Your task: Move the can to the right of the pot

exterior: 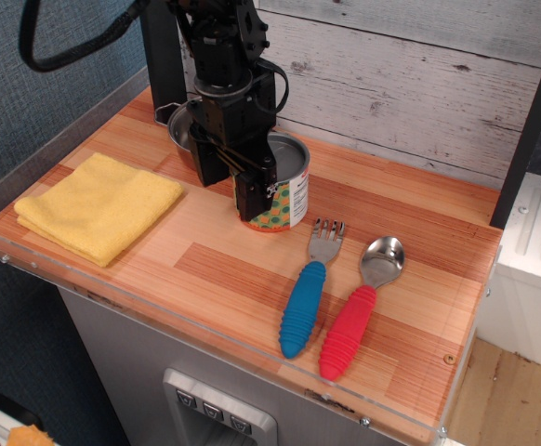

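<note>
Yellow cloth, folded, lies at the left end of the wooden counter, flat and well apart from everything else. Moving right, I see the pot near the back of the counter, shiny steel, mostly hidden behind the black arm; only part of its rim and left wall show. The gripper hangs in front of the pot, fingers pointing down, one finger left of the can and the other against the can's front-left side. I cannot tell from this view whether the jaws actually press on the can or only bracket it; the far contact is hidden by the arm. The can stands upright just beside the pot on its right and slightly nearer the front edge, grey lid up, green-and-orange dotted label and white panel facing me. Its base appears to rest on the wood, though the finger covers part of it. Further right and nearer the front edge, a blue-handled fork lies flat, tines toward the can but apart from it. A red-handled spoon lies just beside the fork, parallel to it, bowl toward the back wall.
</note>
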Available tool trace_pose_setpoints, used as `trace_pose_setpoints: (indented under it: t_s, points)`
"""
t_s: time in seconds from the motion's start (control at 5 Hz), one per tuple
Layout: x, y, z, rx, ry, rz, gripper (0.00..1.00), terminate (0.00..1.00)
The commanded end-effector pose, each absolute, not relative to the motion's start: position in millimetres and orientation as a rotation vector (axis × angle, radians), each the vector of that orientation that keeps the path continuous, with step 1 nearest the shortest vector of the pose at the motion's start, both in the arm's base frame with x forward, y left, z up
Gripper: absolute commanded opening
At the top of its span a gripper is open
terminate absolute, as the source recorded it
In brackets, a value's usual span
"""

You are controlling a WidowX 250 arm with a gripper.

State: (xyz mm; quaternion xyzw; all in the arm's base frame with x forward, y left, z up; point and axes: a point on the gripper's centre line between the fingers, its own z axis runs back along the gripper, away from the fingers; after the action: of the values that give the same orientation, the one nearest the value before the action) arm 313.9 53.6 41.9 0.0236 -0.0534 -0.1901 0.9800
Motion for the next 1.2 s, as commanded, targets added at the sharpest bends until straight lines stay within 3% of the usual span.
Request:
trace_pose_setpoints:
  t_s: [0.0, 1.0]
  points:
    - [330.4, 51.7, 60.3, 0.068, -0.165, -0.402, 1.00, 0.00]
    - [347.9, 32.0, 63.5, 0.059, -0.192, -0.434, 1.00, 0.00]
